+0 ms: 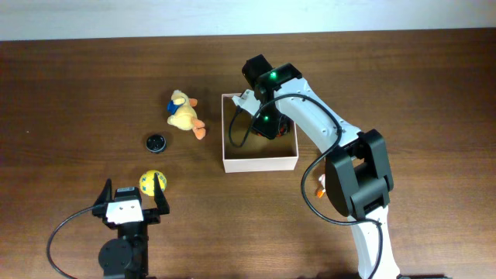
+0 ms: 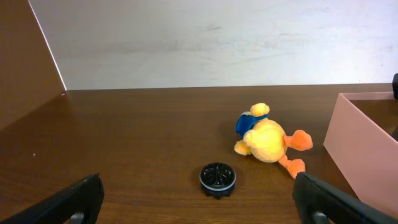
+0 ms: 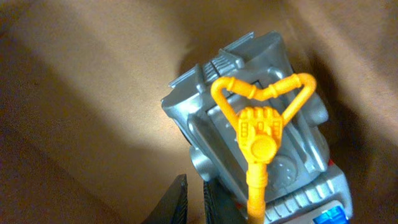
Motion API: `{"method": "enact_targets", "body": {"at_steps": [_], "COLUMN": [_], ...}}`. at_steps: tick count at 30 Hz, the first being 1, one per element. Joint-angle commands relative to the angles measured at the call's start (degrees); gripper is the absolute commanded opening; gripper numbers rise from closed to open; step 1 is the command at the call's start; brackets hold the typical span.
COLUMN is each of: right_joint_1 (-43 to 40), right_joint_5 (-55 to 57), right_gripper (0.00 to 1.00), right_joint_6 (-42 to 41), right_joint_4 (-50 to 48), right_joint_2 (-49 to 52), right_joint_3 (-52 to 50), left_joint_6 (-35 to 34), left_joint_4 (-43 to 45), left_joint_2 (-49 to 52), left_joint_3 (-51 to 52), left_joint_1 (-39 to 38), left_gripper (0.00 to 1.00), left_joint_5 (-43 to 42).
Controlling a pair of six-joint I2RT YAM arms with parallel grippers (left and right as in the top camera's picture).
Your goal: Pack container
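The container (image 1: 260,164) is a square white-walled box with a tan floor (image 3: 81,93) at the table's middle; its wall shows pinkish in the left wrist view (image 2: 360,149). My right gripper (image 1: 271,124) reaches down inside it. In the right wrist view its fingers (image 3: 196,202) are nearly together with nothing seen between them, beside a grey toy machine (image 3: 205,124) with an orange claw arm (image 3: 261,124) lying on the floor. My left gripper (image 1: 132,203) is open and empty near the table's front, close to a yellow ball (image 1: 152,182).
A yellow plush duck (image 1: 184,115) (image 2: 267,138) lies left of the container. A black round disc (image 1: 156,142) (image 2: 217,179) sits in front of it. A small orange and white object (image 1: 320,184) lies by the right arm's base.
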State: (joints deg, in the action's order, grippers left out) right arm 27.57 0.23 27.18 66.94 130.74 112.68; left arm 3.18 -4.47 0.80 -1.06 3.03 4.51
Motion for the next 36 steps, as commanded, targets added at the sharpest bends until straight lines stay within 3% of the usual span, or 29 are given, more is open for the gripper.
{"method": "enact_targets", "body": {"at_steps": [1, 14, 17, 26, 34, 36], "right_joint_1": [-0.3, -0.3, -0.3, 1.5, 2.4, 2.0], "right_joint_5": [2.7, 6.1, 6.1, 5.7, 5.6, 5.7], "right_gripper": [0.13, 0.14, 0.33, 0.38, 0.39, 0.44], "right_joint_6": [0.0, 0.0, 0.0, -1.0, -14.6, -17.8], "right_joint_4": [-1.2, -4.4, -4.4, -2.2, 5.0, 8.5], "right_joint_2": [-2.0, -2.0, -2.0, -3.9, -5.9, -6.1], "right_joint_3": [-0.2, -0.2, -0.2, 3.8, 19.7, 24.5], "left_joint_6": [-0.6, -0.6, -0.6, -0.6, -0.6, -0.6], "left_joint_4": [0.2, 0.2, 0.2, 0.2, 0.2, 0.2], "left_joint_2": [-0.4, -0.4, -0.4, -0.4, -0.4, -0.4], "left_joint_3": [0.5, 0.5, 0.5, 0.5, 0.5, 0.5], "left_joint_1": [0.1, 0.1, 0.1, 0.1, 0.1, 0.1], "left_gripper": [0.99, 0.99, 0.99, 0.99, 0.99, 0.99], "left_joint_5": [-0.2, -0.2, -0.2, -0.2, -0.2, -0.2]}}
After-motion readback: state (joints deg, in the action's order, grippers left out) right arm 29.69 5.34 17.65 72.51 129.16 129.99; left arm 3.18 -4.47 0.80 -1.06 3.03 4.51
